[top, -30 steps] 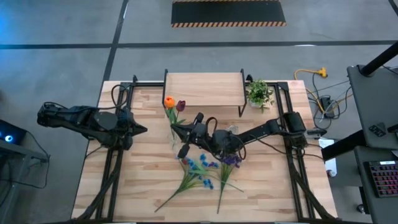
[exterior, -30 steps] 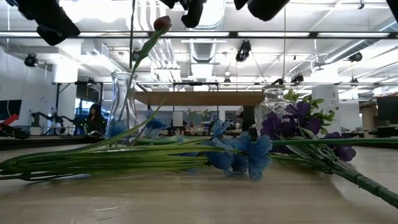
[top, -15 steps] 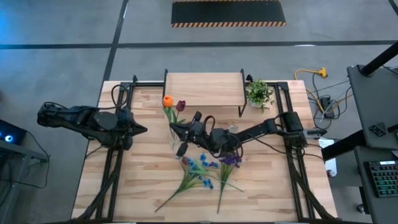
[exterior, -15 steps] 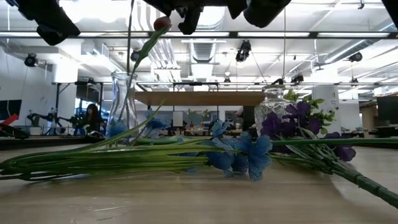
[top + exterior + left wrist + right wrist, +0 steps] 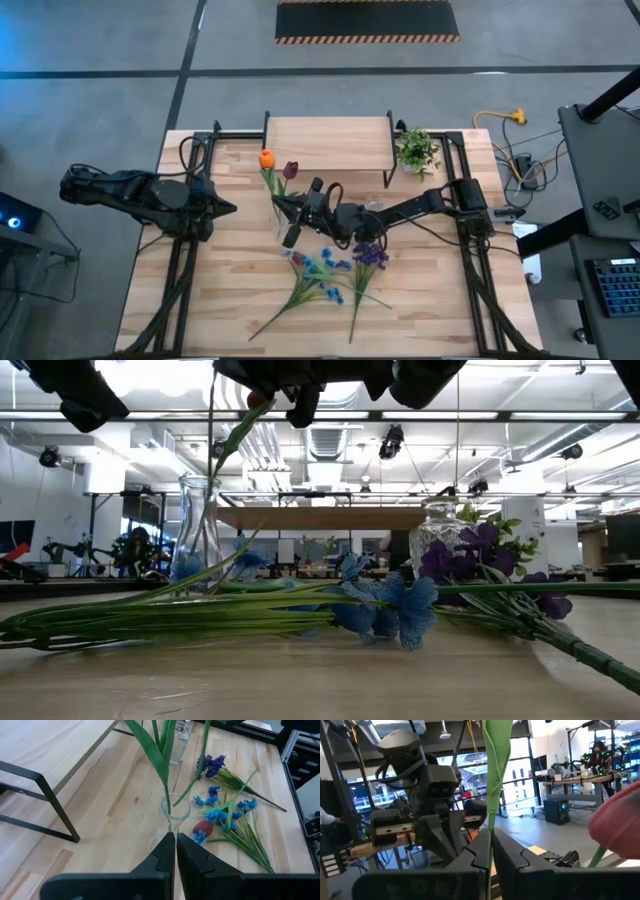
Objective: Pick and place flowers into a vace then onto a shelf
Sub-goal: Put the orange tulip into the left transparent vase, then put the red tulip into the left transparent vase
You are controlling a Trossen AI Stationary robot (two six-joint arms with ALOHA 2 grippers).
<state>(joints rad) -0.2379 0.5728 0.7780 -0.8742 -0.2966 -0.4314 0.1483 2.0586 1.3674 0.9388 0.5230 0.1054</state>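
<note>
1. The right tool (image 5: 288, 207) hangs over the middle of the worktop (image 5: 220, 290), in front of the shelf (image 5: 328, 140). Its jaws are clamped together on a green flower stem (image 5: 496, 750), which rises straight up from between them.
2. A dark red tulip (image 5: 291, 170) and an orange bud (image 5: 267, 160) stand on long stems in a clear glass vase (image 5: 198, 525), right at this tool. The low view shows the tool's dark body just above the red tulip head.
3. A blue spray (image 5: 320, 270) and a purple bunch (image 5: 370, 257) lie flat on the worktop, near the right arm but on the side away from the shelf and apart from the tool.
4. The left tool (image 5: 228, 208) waits near the left edge with its jaws together and holding nothing, pointing toward the vase.
</note>
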